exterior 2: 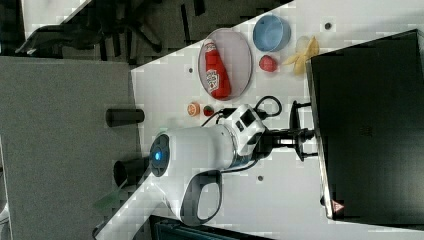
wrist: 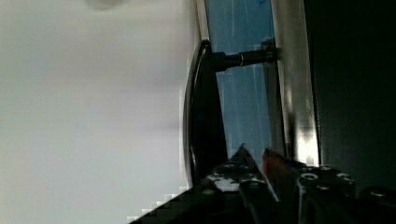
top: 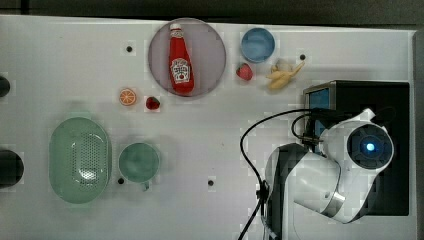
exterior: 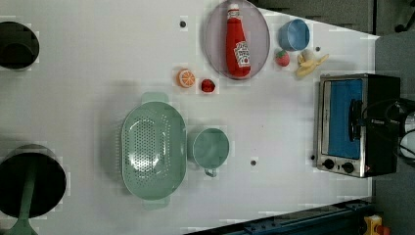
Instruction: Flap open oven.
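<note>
The oven (exterior: 379, 147) stands at the left view's right edge, a steel-framed box with a black top, a blue-tinted glass door (exterior: 345, 117) and black knobs (exterior: 337, 165). Its door looks closed against the frame. My gripper (exterior: 363, 117) reaches in from the left view's right and meets the black bar handle (exterior: 353, 105) at its middle. In the wrist view the fingertips (wrist: 243, 151) sit in the gap between the handle bar (wrist: 198, 116) and the glass (wrist: 243, 93), nearly together with nothing between them. In the right view the gripper (exterior 2: 301, 134) crosses the handle.
In the top view the white arm (top: 345, 170) covers much of the oven (top: 395, 100), and its black cable (top: 245, 145) loops over the table. A ketchup bottle (top: 180, 60) lies on a plate (top: 210, 40). Nearby are a blue bowl (top: 257, 44), a banana (top: 282, 74), a green colander (top: 80, 160) and a green cup (top: 139, 162).
</note>
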### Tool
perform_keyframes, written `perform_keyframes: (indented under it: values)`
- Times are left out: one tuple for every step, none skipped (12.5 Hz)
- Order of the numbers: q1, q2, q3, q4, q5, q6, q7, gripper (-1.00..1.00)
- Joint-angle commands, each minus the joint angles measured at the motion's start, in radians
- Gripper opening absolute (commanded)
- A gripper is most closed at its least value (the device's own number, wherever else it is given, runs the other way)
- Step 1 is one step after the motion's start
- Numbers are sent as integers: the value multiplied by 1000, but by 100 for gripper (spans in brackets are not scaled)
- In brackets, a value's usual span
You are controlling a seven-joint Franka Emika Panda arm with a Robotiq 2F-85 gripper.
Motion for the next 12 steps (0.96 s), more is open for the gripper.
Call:
perform_keyframes:
  values:
    - [42,6,21,-2,-142,-3,119,-65]
    - [53,6,30,-8,-217,-6,181,-65]
    - [64,7,43,-13,-290,-17,248,-65]
    - [73,7,58,-17,-348,-30,319,-65]
    - [79,8,75,-21,-387,-47,382,-65]
    - [83,12,92,-23,-414,-60,432,-65]
    - [85,18,111,-25,-430,-69,464,-65]
    - [88,27,132,-26,-442,-82,489,-65]
    - [91,38,152,-26,-454,-90,527,-65]
    - [96,51,170,-26,-461,-101,571,-65]
    - [102,69,188,-26,-485,-106,610,-65]
    - [110,88,204,-26,-521,-109,658,-65]
